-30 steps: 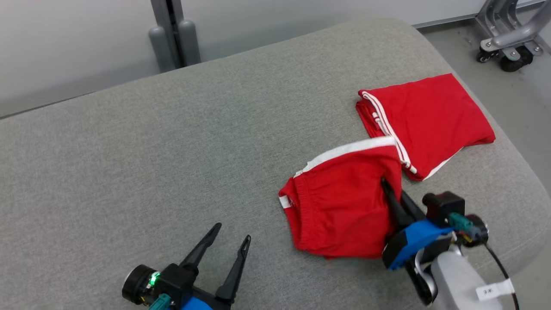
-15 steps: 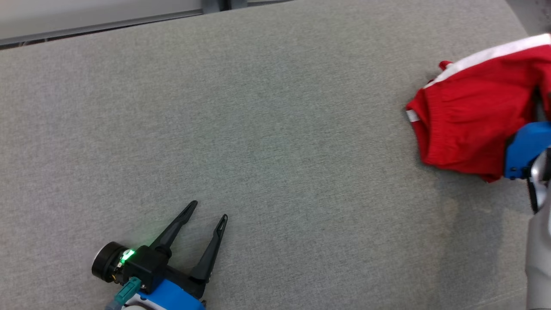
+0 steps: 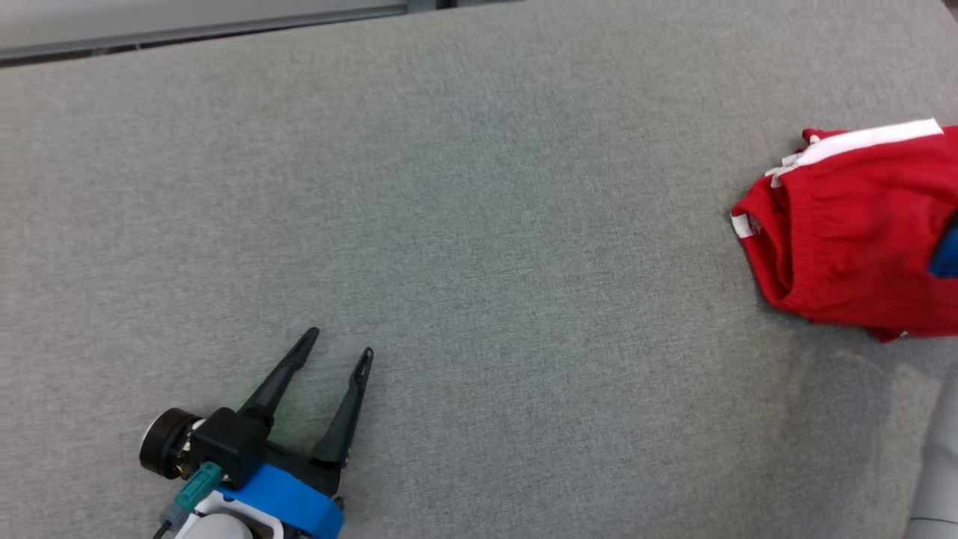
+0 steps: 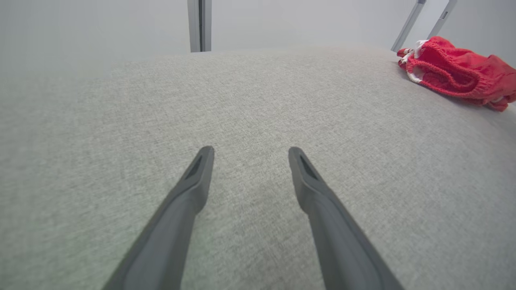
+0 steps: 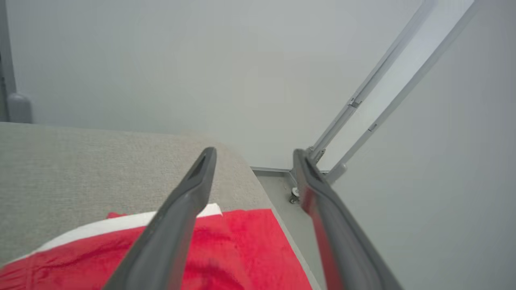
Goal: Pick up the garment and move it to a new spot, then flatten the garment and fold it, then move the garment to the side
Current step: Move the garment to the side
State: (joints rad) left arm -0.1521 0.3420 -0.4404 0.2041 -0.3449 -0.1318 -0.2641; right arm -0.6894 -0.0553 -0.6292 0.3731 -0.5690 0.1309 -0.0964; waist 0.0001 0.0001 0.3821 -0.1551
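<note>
Red soft shorts with white trim (image 3: 846, 277), at three o'clock, are floppy and light; pinch the waistband (image 3: 846, 213). Both jaws gape wide, empty.

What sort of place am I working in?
Probably a lab or test room: a grey fabric-covered cushion as the work surface, a bare pale wall, and slanted metal struts on a plain floor.

Broad bare cushion (image 3: 479, 224), garment (image 3: 846, 247) far right
</note>
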